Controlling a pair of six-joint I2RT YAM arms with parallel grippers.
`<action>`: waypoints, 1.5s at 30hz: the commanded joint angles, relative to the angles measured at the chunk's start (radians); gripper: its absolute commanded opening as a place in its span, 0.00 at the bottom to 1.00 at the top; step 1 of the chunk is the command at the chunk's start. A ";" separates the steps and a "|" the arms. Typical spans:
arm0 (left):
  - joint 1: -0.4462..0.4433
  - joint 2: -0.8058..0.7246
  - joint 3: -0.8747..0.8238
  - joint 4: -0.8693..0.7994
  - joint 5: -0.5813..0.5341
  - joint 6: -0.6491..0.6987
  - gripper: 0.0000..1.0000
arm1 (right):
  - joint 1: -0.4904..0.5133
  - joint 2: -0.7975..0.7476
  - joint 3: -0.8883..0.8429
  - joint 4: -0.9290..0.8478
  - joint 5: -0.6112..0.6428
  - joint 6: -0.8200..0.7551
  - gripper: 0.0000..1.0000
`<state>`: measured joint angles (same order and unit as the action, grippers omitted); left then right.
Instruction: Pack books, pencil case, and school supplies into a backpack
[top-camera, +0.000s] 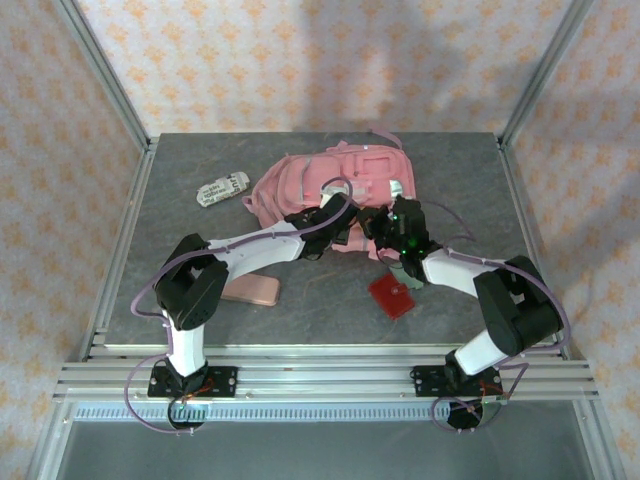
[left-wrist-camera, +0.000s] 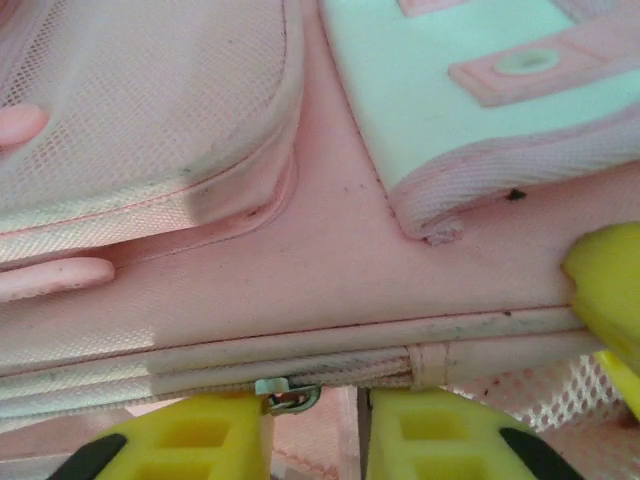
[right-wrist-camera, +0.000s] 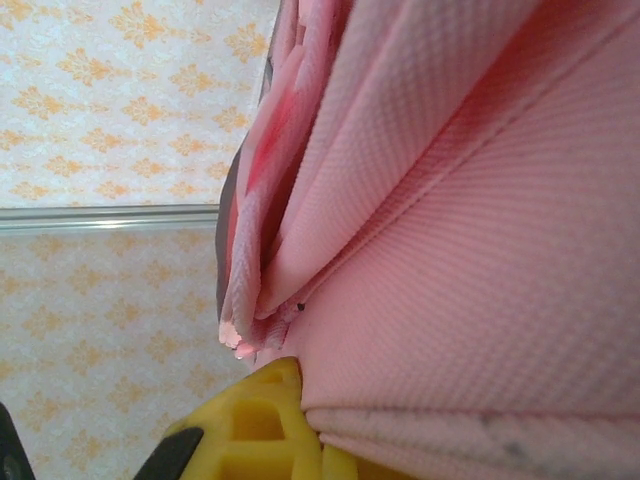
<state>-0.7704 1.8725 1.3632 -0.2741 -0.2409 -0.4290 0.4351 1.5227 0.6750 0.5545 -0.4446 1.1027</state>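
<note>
The pink backpack (top-camera: 310, 180) lies flat toward the back middle of the table (top-camera: 480, 200), and both arms are reaching in on its near edge. In the left wrist view, the left end effector (left-wrist-camera: 315, 440) sits right at the zipper line. Its yellow fingers (left-wrist-camera: 200, 440) are slightly parted, with the metal zipper pull (left-wrist-camera: 285, 395) in the gap, tight by one finger but not clamped from both sides. Over on the right, the right end effector (right-wrist-camera: 290, 400) is clenched on a fold of the backpack's pink fabric, which bunches up over its finger. The red square pad (top-camera: 392, 295) lies on the table just in front of the right arm, apart from the backpack. A silvery pouch (top-camera: 222, 189) rests just left of the backpack. A flat pink item (top-camera: 255, 291) lies beneath the left arm.
</note>
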 joint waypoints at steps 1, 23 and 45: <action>0.042 -0.013 -0.032 0.170 -0.019 0.057 0.13 | 0.010 -0.056 0.043 0.074 -0.078 -0.023 0.00; 0.101 -0.146 -0.248 0.488 0.254 0.073 0.13 | 0.011 -0.038 0.052 0.063 -0.072 -0.026 0.00; 0.106 -0.090 -0.276 0.606 0.163 0.104 0.00 | 0.011 -0.067 0.055 0.066 -0.080 -0.021 0.00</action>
<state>-0.6853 1.7782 1.0847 0.1879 -0.0097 -0.3328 0.4294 1.5181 0.6933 0.5461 -0.4446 1.1019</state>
